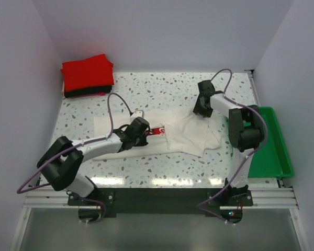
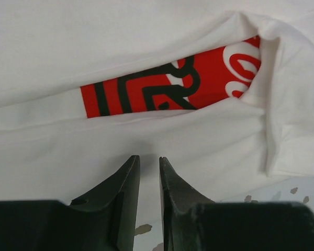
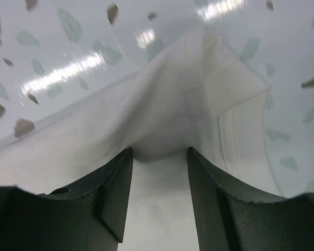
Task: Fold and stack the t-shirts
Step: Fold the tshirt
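A white desk [image 1: 162, 86] speckled with grey-brown flecks fills the middle, with streaks of glare near its 6 o'clock edge. At 3 o'clock a green plastic tray [image 1: 278, 149] lies along the desk's border — shallow, with a raised rim. Pale walls [image 1: 157, 31] close in at 9, 12 and 3 o'clock — an aluminium rail [image 1: 275, 196] runs along 6 o'clock.

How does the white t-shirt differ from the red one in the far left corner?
The white t-shirt carries a red print; the red t-shirt is plain. The white t-shirt lies spread and rumpled; the red t-shirt is folded neatly on a black one. The right gripper is part open over the white t-shirt; no arm touches the red t-shirt. Both are cloth shirts.
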Motion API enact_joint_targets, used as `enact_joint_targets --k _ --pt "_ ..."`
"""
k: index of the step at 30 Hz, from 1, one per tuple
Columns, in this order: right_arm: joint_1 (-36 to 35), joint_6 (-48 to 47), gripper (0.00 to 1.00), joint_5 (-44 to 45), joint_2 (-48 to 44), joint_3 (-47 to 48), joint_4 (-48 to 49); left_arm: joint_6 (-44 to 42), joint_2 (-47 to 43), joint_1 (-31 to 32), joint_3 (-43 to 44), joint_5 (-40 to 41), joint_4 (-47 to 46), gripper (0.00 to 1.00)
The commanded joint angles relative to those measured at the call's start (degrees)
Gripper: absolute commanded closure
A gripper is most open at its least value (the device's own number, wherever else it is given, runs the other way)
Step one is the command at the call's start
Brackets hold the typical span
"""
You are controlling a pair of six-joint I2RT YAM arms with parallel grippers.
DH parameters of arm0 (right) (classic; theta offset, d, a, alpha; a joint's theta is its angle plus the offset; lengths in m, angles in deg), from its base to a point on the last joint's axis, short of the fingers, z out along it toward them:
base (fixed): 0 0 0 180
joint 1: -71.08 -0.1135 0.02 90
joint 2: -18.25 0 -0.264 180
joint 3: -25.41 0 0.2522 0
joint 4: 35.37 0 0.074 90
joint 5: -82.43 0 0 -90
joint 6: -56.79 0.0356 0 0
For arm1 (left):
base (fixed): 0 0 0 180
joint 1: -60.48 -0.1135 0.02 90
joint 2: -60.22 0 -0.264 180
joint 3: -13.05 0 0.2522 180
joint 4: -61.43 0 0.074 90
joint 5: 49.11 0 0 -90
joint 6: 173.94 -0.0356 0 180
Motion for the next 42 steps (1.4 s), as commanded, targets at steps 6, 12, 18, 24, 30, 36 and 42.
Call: enact_joint_targets --k 6,12,18,24,30,36,42 --pt "0.6 -5.0 0.5 -2.6 20.2 29.4 -8.1 2.1 2.5 -1.3 -1.2 2.7 -0.3 0.75" --pt "0.6 -8.7 0.42 -8.1 28.5 44.7 -8.8 5.6 6.1 0.9 -3.4 -2.0 -4.0 0.81" --pt "0.3 -11.4 0.33 -14.9 30.5 50.0 -6.9 13.8 8.7 10.5 -2.5 -2.9 -7.5 0.82" --pt "-0.5 -12.4 0.15 -12.2 26.8 51.6 -8.7 12.1 7.1 11.6 1.8 -3.9 -8.6 0.69" --pt "-0.4 -8.5 0.09 -5.6 15.7 45.2 -11.2 4.2 -0.9 8.6 6.8 2.7 0.2 0.56" --pt "-0.7 -3.0 0.13 -4.5 2.7 24.7 -6.7 1.8 -5.4 6.2 4.7 7.3 9.3 0.68" --pt "-1.9 -1.5 0.37 -6.6 -2.6 10.3 -1.9 2.4 -6.8 6.3 -2.1 5.8 9.4 0.83"
